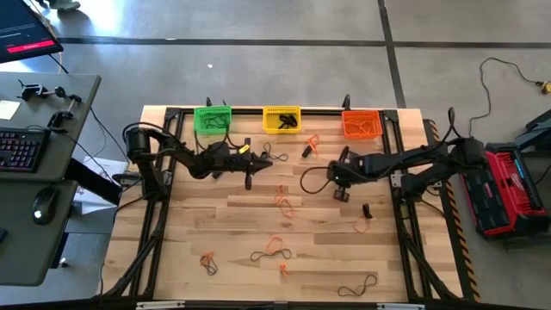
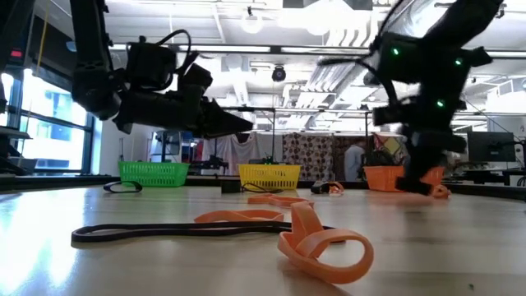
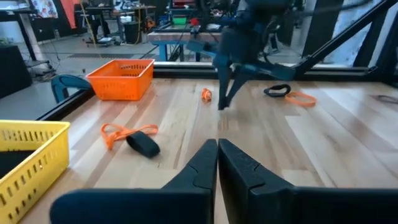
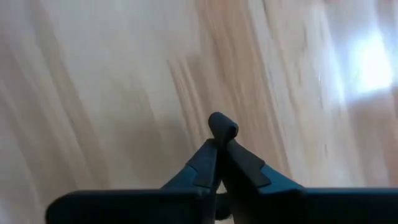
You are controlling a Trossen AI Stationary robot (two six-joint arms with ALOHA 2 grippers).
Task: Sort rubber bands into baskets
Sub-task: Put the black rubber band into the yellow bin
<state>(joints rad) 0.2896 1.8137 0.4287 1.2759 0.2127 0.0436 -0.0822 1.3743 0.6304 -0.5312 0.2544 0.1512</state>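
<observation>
Right hand [image 4: 219,144], pinched on a small dark rubber band [image 4: 222,126], hangs mid-table, with the orange lattice basket [image 1: 362,125] just beyond toward the far edge; left hand [image 3: 217,152], closed and empty, waits near the yellow basket [image 1: 281,120].

Two dark, near-black jointed arms trail looping black cables, the right arm [image 2: 436,74] dotted with small green lights, and each hand, left hand [image 3: 217,155] and right hand [image 4: 219,146], ends in two tapering matte fingers.

Grey floor [image 1: 258,69], desk [image 1: 34,164] beside (keyboard [image 1: 19,148] on it), possibly workshop.
</observation>
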